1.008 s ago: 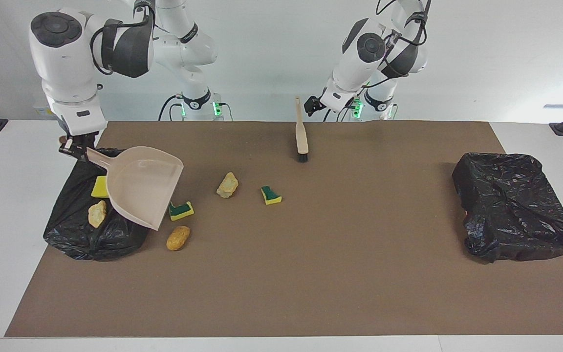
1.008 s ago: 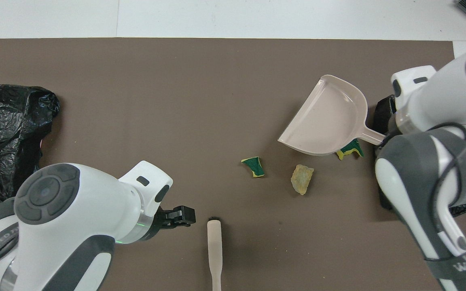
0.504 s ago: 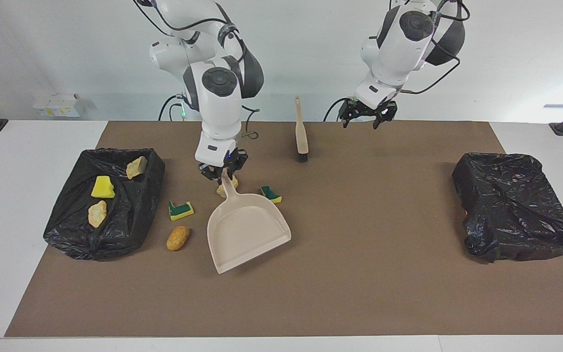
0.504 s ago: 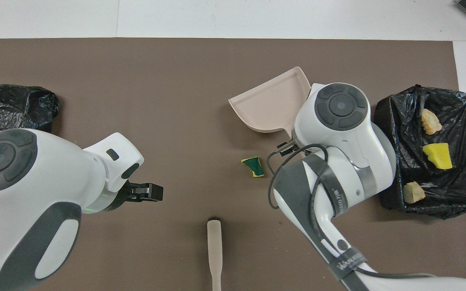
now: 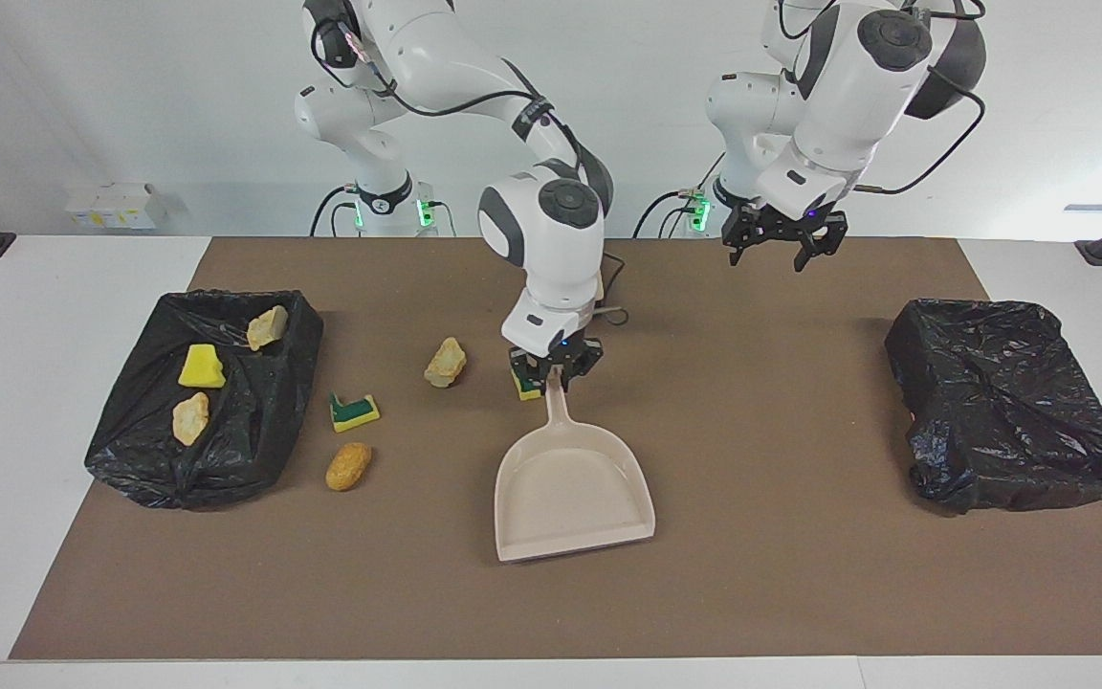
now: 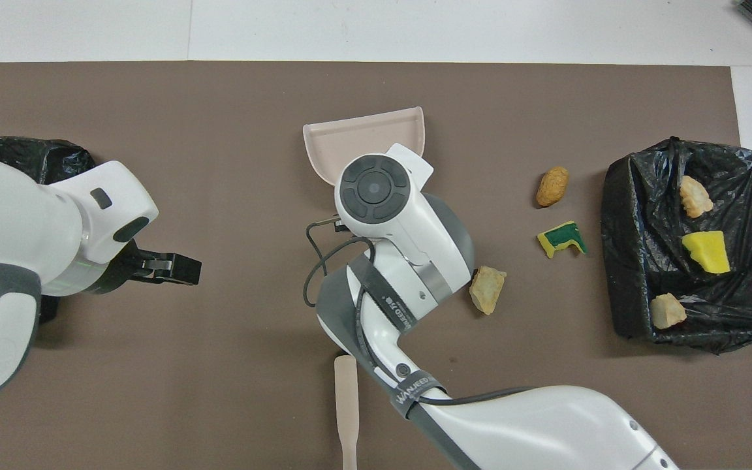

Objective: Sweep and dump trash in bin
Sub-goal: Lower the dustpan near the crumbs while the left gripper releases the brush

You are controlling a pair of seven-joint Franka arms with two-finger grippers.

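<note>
The right end effector [image 5: 556, 375] is clamped on the top of the dustpan [image 5: 572, 488] handle, near the middle of the counter [image 5: 781, 593]. The pan is held tilted, handle end raised, its long axis running from the handle at the robots' side to the open lip, which faces the counter edge away from the robots. That is the relation the next move turns on, as I judge it: four scraps are still loose, and none lies before the lip. A green-and-yellow sponge bit [image 5: 524, 387] sits just beside the end effector at the handle end; a tan chunk [image 5: 445, 362], a second sponge piece [image 5: 354, 411] and an orange nugget [image 5: 348, 466] lie off the pan's side, toward the filled bin [image 5: 254, 421] at the right arm's end. Three scraps are already in that bin. A second black bin [image 5: 1010, 411] sits at the left arm's end.

The left end effector [image 5: 784, 239] hangs with fingers apart high over the counter. The brush [image 6: 346, 408] lies at the counter edge nearest the robots, handle pointing toward the robots, and the left arm looks better placed to take it.
</note>
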